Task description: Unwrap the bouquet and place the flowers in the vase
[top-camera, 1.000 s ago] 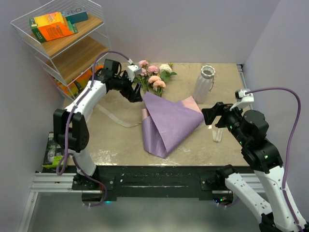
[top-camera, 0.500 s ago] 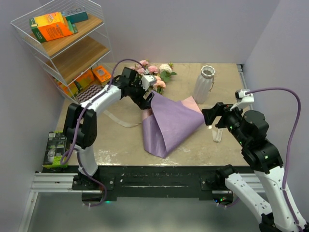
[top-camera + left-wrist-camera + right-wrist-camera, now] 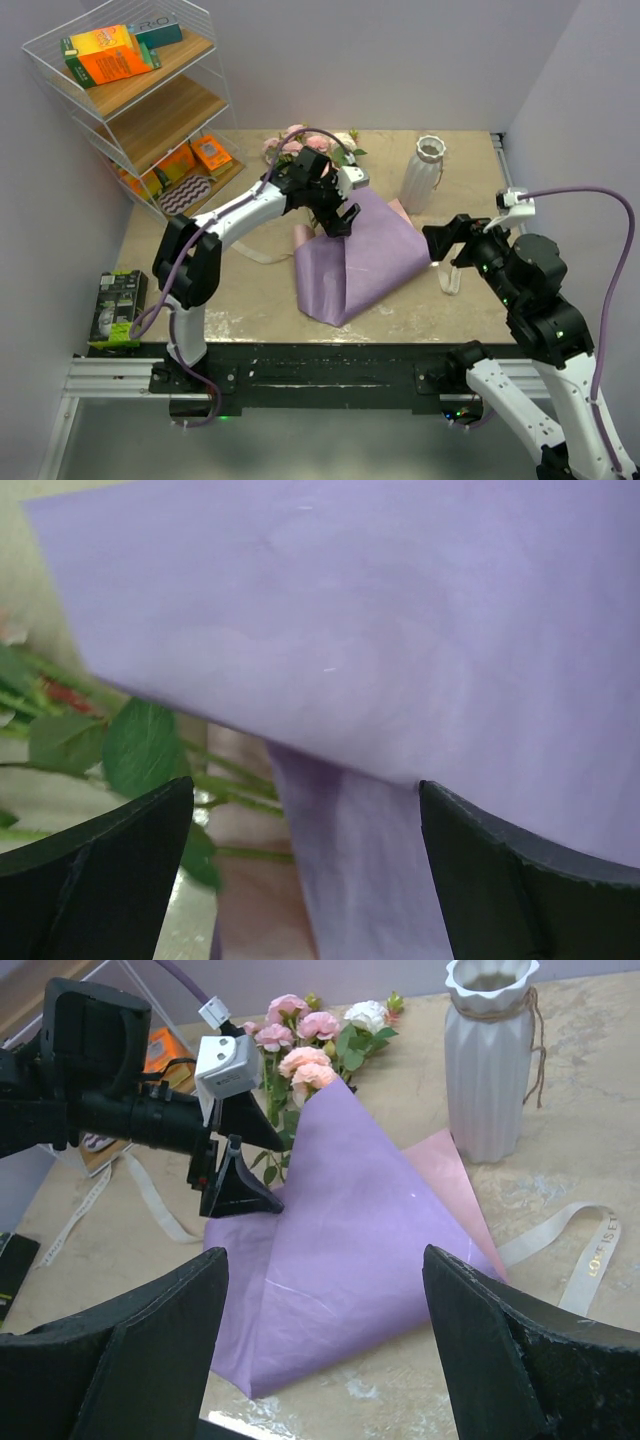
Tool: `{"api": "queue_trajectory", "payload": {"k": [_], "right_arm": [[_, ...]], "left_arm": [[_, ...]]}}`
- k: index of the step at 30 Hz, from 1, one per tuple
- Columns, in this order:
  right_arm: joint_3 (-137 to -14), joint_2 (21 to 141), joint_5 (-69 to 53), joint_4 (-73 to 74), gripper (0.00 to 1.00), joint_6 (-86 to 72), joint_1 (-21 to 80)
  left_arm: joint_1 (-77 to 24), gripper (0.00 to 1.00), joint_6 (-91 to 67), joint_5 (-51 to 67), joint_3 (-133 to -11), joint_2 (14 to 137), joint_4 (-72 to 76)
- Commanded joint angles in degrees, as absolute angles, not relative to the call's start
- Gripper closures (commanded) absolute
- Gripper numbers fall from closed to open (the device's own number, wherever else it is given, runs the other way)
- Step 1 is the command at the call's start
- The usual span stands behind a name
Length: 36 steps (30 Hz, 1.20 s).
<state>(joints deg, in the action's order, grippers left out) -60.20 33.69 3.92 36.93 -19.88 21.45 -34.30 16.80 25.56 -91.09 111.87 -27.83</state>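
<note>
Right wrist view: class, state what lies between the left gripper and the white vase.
The lilac wrapping paper, its pink inner corner showing, lies between the left gripper and the vase; the right wrist view shows it best.

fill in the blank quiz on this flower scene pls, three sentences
1. The vase stands upright with ____ in it.
2. The left gripper hovers at the lilac paper with its jaws ____.
3. In the top view, the flowers lie to the ____ of the vase.

Missing words: nothing; open; left
</note>
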Motion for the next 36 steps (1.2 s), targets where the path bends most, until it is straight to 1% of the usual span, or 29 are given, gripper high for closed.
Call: {"api": "queue_trajectory", "payload": {"k": [1,6,9,11,12,14,15,17,20,21,24,29,30,36], "right_arm": [[-62.66,32.61,5.10,37.70,0.18,-19.95,21.45],[-63.37,32.17,6.15,38.58,0.18,-19.95,21.45],[-64.42,31.99,7.03,39.37,0.18,-19.60,21.36],[-65.21,32.08,7.12,39.98,0.18,-19.42,21.45],[-65.56,32.08,7.21,40.60,0.18,-19.25,21.36],[-66.36,31.99,7.38,41.30,0.18,-19.16,21.45],[-66.36,31.64,7.56,41.31,0.18,-18.99,21.36],[-66.18,31.55,7.38,41.05,0.18,-18.98,21.36],[-65.30,31.82,6.77,40.52,0.18,-19.33,21.36],[-64.95,31.99,6.33,40.34,0.19,-19.60,21.53],[-64.60,31.91,5.80,39.47,0.19,-20.13,21.44],[-64.25,31.73,5.27,39.29,0.19,-20.48,21.36],[-64.07,31.73,5.19,39.29,0.19,-20.57,21.36],[-64.07,31.46,5.36,39.64,0.20,-20.48,21.45]], "left_arm": [[-36.47,0.01,13.28,31.81,-95.09,109.17,-25.05],[-38.76,0.01,10.99,39.44,-95.36,106.70,-25.14],[-38.94,0.01,11.86,44.02,-93.26,105.47,-25.92],[-38.76,0.01,13.87,41.50,-92.20,104.59,-27.68],[-37.28,0.01,14.84,39.74,-92.02,104.15,-29.86],[-33.86,0.01,14.33,40.77,-88.52,102.22,-28.84],[-30.18,0.01,14.50,41.56,-86.24,101.69,-28.39],[-27.61,0.03,17.47,41.66,-84.73,101.51,-29.61],[-26.02,0.08,21.69,41.22,-81.83,102.21,-31.90],[-26.02,0.12,22.06,41.39,-80.78,102.48,-32.25],[-26.01,0.18,22.76,41.92,-81.03,104.67,-32.96],[-26.02,0.21,22.41,43.41,-82.79,107.49,-32.70],[-26.02,0.23,22.33,43.59,-83.49,107.84,-32.70],[-26.01,0.28,22.85,42.02,-86.22,112.41,-34.54]]}}
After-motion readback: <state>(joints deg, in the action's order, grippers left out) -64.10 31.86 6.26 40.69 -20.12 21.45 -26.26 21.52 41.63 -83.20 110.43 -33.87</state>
